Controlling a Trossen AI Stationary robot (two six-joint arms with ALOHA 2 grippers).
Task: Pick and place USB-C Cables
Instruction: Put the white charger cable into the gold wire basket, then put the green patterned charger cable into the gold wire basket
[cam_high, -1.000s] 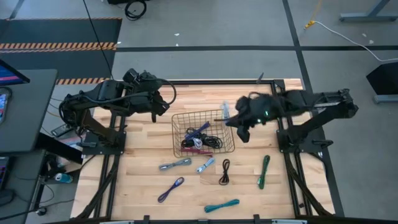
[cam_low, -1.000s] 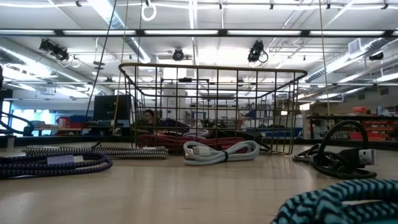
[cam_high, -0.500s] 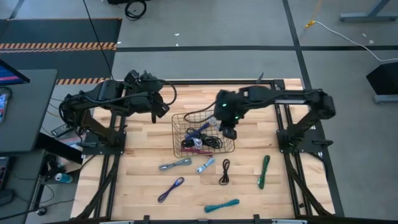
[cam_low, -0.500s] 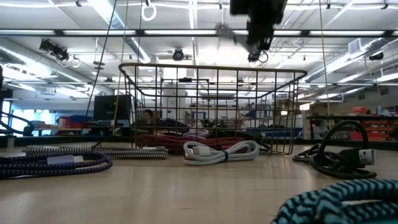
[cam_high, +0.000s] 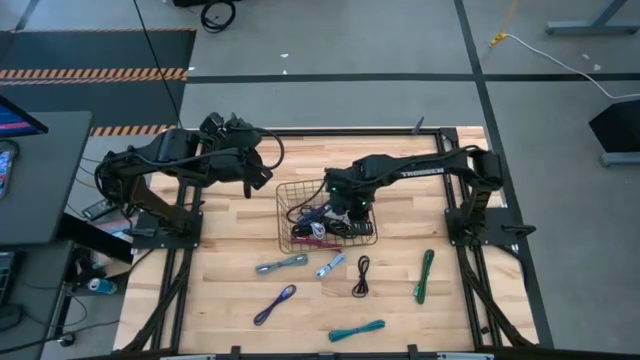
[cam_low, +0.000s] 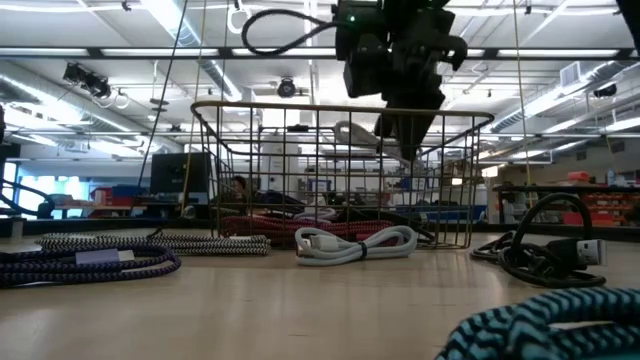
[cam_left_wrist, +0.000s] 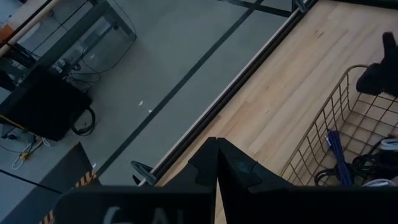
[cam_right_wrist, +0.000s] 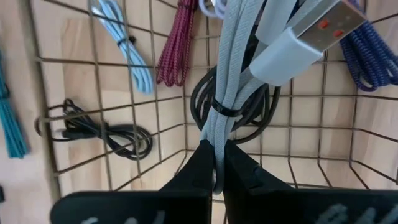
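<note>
Right gripper (cam_high: 352, 212) hangs over the wire basket (cam_high: 290, 188), fingers (cam_right_wrist: 202, 163) pinched on a bundled grey cable (cam_right_wrist: 225, 81) dangling above the maroon cable (cam_right_wrist: 175, 46) and black cable (cam_right_wrist: 245, 121) inside; left gripper (cam_high: 262, 172) waits closed, just beside the basket's far-left corner.

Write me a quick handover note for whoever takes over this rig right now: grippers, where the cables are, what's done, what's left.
Right gripper: shut on a light grey cable, hanging over the wire basket, not yet released.
Left gripper: shut, empty, parked beside the basket near the table's far-left edge.
Done: a purple cable, a maroon one and a black one lie in the basket.
Left on the table: grey cable, pale blue cable, black cable, green cable, purple cable, teal cable.
Next, probably: release the held cable, then fetch these six.
</note>
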